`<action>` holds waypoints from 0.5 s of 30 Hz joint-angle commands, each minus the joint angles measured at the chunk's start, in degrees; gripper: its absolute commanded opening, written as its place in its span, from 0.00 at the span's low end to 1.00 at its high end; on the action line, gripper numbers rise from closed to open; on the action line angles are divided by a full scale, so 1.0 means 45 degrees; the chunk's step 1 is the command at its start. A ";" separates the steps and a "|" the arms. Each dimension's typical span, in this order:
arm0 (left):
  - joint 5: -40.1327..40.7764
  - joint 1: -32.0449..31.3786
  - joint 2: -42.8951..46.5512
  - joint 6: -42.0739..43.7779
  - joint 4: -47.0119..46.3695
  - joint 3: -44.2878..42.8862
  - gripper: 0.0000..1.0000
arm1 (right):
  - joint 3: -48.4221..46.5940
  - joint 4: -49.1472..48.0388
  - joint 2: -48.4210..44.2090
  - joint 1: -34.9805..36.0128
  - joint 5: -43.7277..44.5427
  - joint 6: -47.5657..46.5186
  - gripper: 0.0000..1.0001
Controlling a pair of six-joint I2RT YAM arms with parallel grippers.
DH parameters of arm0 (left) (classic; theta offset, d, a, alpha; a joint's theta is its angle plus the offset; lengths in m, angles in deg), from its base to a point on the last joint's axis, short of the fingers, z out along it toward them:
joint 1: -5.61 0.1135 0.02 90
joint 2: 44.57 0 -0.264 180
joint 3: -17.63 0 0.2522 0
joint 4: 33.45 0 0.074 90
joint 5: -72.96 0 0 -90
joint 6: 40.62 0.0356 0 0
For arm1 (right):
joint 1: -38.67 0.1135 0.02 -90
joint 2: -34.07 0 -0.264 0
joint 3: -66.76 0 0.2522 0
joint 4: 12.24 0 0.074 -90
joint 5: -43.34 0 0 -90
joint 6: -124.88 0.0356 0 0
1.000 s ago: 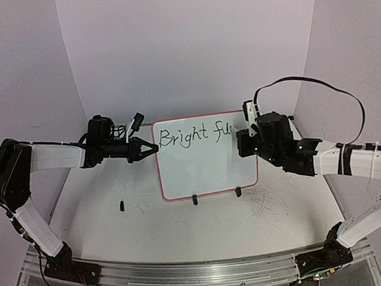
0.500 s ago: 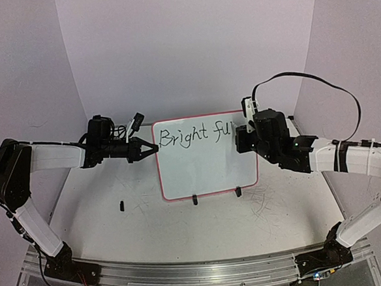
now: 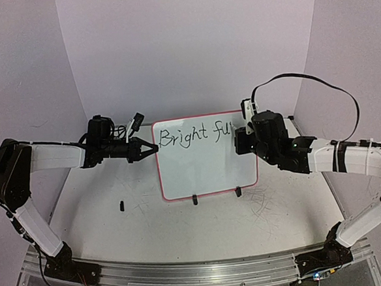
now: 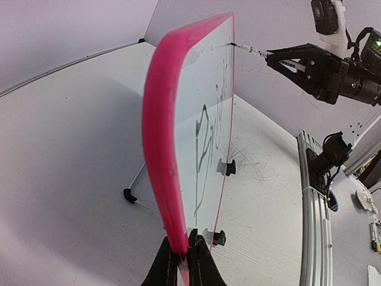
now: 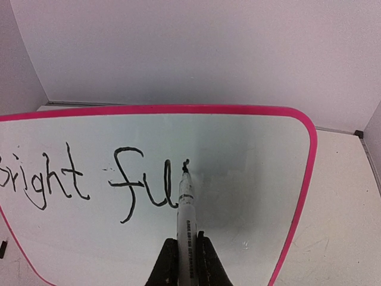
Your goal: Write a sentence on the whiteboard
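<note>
While it was only partly written, the sentence [image 5: 89, 179] ran in thin black letters along the upper part of the whiteboard [image 3: 205, 171], reading "Bright fu" with one short upright stroke just after the u. The whiteboard stood upright near the middle of the top view, its pink-red frame [image 4: 159, 149] rounded at the corners and two black clip feet [image 3: 195, 199] gripping its lower edge. A marker [image 5: 186, 208] met the board with its tip at the lower end of that short stroke, at the centre of the right wrist view. The right gripper [image 5: 187, 253] was clenched on the marker's barrel at the bottom centre of that view; from above it sat in front of the board's upper right corner and hid the end of the writing. The left gripper [image 4: 183, 256] was pinched tight on the frame, at the bottom centre of the left wrist view, and from above its fingers met the board's left edge near the upper corner. The board rested on a white table [image 3: 151, 231] marked with faint scribbles [image 3: 266, 200] toward the lower right of the board. A small black piece [image 3: 121, 205] lay apart at the lower left. A black cable [image 3: 317, 85] looped above the right arm.
</note>
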 commanded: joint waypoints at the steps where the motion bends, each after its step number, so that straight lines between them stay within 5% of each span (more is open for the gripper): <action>1: 0.0411 0.0058 0.0558 0.0861 -0.0640 -0.0252 0.00 | 0.0336 0.0242 -0.0205 -0.0041 -0.0046 0.0494 0.00; 15: 0.0378 0.0055 0.0566 0.0860 -0.0640 -0.0262 0.00 | 0.0806 0.0443 -0.0686 -0.0034 0.0481 0.0860 0.00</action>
